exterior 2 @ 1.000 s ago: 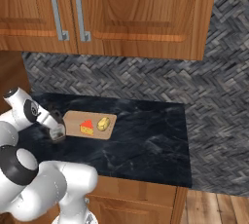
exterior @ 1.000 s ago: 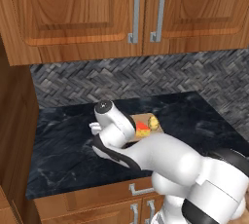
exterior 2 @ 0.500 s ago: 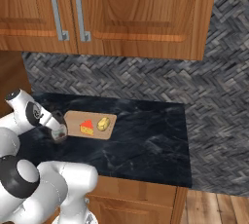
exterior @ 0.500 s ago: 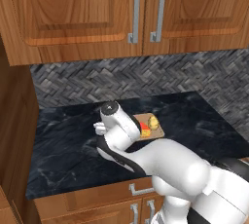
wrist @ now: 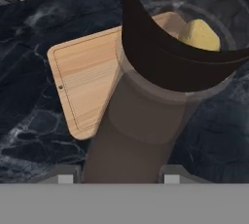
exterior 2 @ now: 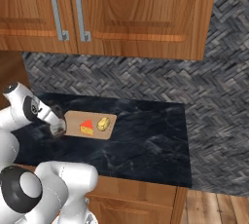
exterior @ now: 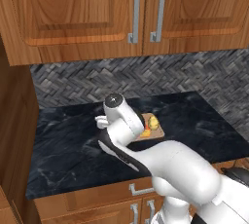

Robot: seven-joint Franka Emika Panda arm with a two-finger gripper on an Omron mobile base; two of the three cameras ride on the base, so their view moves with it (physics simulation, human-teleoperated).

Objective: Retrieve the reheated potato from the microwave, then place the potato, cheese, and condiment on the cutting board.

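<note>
The arm bends low over the black counter (exterior 2: 146, 135). Its gripper (exterior 2: 57, 129) squeezes the brown bottle (wrist: 146, 116), which is tipped over the left end of the cutting board (exterior 2: 73, 121). The cheese (exterior 2: 87, 127) and the potato (exterior 2: 102, 123) sit side by side on the board, cheese nearer the gripper, potato by the right end.

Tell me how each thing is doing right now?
Bottle: held in the hand, above the board's edge.
Hand: shut on the bottle.
Board: flat on the counter.
Cheese: on the board.
Potato: on the board, beside the cheese.
Cabinet doors: closed.
</note>
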